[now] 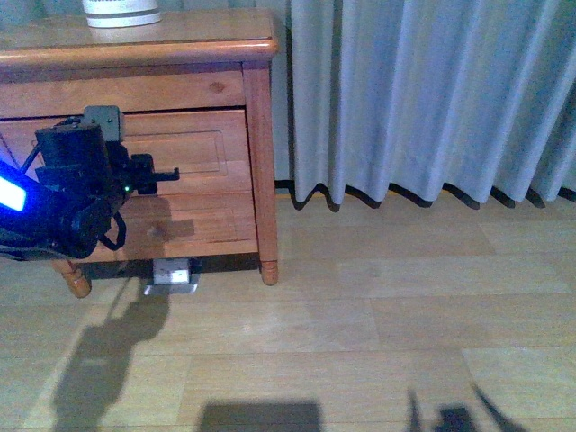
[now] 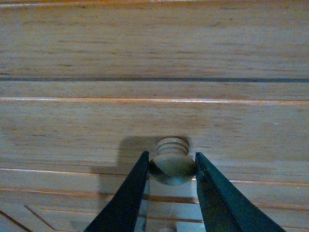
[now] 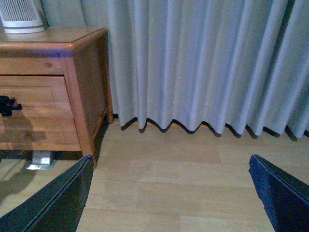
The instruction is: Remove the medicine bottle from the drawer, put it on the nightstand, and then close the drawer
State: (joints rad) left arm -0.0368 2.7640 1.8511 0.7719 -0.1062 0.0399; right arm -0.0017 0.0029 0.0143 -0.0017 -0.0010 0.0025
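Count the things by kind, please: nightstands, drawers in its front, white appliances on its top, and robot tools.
Nightstand: 1
Drawers: 2, the upper drawer and the lower drawer
White appliance: 1
Tools: 2, the left tool, closed on the upper drawer's knob, and the right tool, open
Total: 6
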